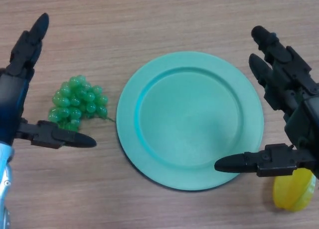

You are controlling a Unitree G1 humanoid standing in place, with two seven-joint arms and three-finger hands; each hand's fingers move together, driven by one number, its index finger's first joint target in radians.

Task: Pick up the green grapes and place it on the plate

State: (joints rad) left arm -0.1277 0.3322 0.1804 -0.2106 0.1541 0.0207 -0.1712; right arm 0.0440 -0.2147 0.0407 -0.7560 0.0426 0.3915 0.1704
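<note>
At the nine o'clock side of the head view, the green grapes (77, 102) lie on the wooden tabletop (164, 19), just beside the rim of the teal plate (189, 119) but apart from it. That plate sits at the centre and carries nothing. Left hand (15, 97) comes in at nine o'clock, spread wide, its fingers straight toward one o'clock and its thumb stretched out below the grapes, holding nothing. Right hand (294, 109) shows at three o'clock, also wide, fingers straight toward eleven o'clock, thumb lying over the plate's rim at about five o'clock. A yellow object (294, 191), perhaps a fruit, sits at five o'clock, partly hidden under the right hand.
</note>
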